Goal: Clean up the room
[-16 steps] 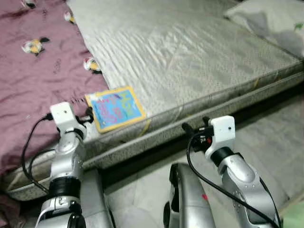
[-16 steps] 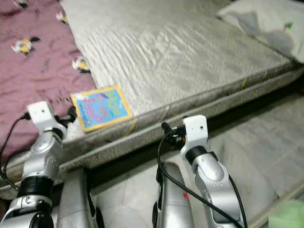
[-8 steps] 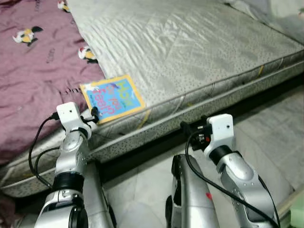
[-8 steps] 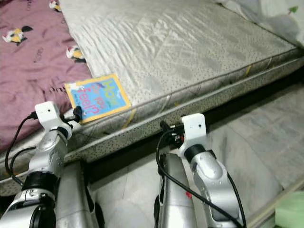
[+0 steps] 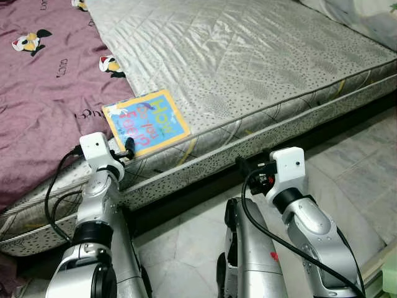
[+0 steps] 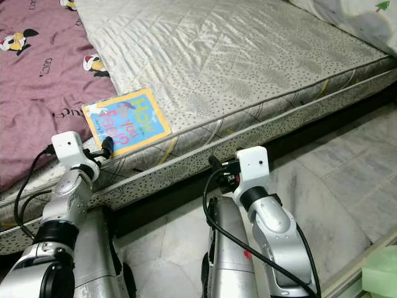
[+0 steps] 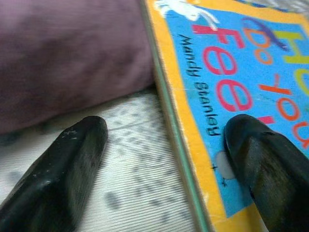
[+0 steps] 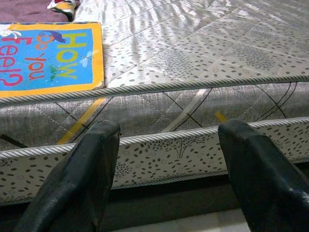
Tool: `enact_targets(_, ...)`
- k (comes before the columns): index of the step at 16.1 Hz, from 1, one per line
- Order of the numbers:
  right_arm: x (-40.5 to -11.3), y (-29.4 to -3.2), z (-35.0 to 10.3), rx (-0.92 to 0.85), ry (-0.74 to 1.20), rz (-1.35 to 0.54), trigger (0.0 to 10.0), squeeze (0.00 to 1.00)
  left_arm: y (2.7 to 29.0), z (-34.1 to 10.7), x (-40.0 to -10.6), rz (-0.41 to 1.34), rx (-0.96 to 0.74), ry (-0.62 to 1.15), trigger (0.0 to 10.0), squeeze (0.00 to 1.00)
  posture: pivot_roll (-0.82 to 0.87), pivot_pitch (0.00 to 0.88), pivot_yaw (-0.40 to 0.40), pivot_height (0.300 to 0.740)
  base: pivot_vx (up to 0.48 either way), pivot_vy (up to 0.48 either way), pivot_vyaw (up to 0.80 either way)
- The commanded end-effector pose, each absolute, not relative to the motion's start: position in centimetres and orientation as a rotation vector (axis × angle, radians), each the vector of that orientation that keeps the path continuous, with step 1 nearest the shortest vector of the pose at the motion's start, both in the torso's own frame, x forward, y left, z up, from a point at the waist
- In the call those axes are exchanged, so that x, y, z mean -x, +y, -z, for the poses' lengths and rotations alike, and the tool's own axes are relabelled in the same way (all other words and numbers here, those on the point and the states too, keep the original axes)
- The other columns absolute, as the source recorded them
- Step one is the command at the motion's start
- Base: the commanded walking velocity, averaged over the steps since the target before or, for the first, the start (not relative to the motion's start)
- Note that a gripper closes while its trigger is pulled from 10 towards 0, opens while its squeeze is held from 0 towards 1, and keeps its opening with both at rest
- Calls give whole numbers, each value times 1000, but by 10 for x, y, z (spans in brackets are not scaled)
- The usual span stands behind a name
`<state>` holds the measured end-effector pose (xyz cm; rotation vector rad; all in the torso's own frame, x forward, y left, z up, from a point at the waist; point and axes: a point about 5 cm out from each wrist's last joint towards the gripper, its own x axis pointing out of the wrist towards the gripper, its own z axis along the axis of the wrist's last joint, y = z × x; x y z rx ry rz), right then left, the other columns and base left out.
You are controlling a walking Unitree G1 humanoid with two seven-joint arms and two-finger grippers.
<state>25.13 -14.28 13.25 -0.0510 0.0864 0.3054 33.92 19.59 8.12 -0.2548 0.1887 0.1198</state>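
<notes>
The left gripper (image 7: 164,159) has its two black fingers (image 7: 67,169) spread wide apart, grasping nothing. One fingertip rests over the corner of a picture book (image 5: 146,121), the other sits over the grey mattress cloth beside the book's edge. Whether the tips touch the surfaces cannot be told. The book has a yellow border and a blue cover with coloured lettering. It lies flat near the edge of the mattress (image 5: 248,56), with one side against a purple blanket (image 5: 43,87) printed with small cartoon birds.

The right gripper (image 8: 169,164) also has its fingers spread wide with nothing between them. It is held in front of the side of the mattress, below its corded rim, well apart from the book. From the head camera it sits low, over the pale tiled floor (image 5: 347,180) beside the bed.

Both silver arms reach forward from the robot's body. A pale pillow (image 6: 356,15) lies at the far right corner of the mattress. A light green object (image 6: 381,276), too cropped to identify, sits at the lower right edge.
</notes>
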Motion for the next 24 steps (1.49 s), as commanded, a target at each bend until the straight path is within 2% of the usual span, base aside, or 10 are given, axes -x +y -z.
enact_targets(1,-251,-147,-130,70,97,-292,10000,0,186,-78,-341,-77,277,210,10000,0,-166,118,-25,444,0,0,0)
enact_targets(7,-256,-147,-131,79,81,-284,10000,0,173,-78,-348,-1,346,222,10000,0,-174,101,-22,444,0,0,0)
enact_targets(8,-257,-147,-132,81,77,-280,10000,0,172,-76,-348,20,375,228,0,0,-175,96,-20,444,0,0,0)
enact_targets(14,-263,-146,-132,88,57,-276,10000,0,174,-80,-353,28,451,206,0,0,-169,70,-21,444,0,0,0)
enact_targets(24,-283,-141,-133,111,3,-269,10000,0,182,-87,-358,4,669,166,0,0,-131,24,-36,444,0,0,0)
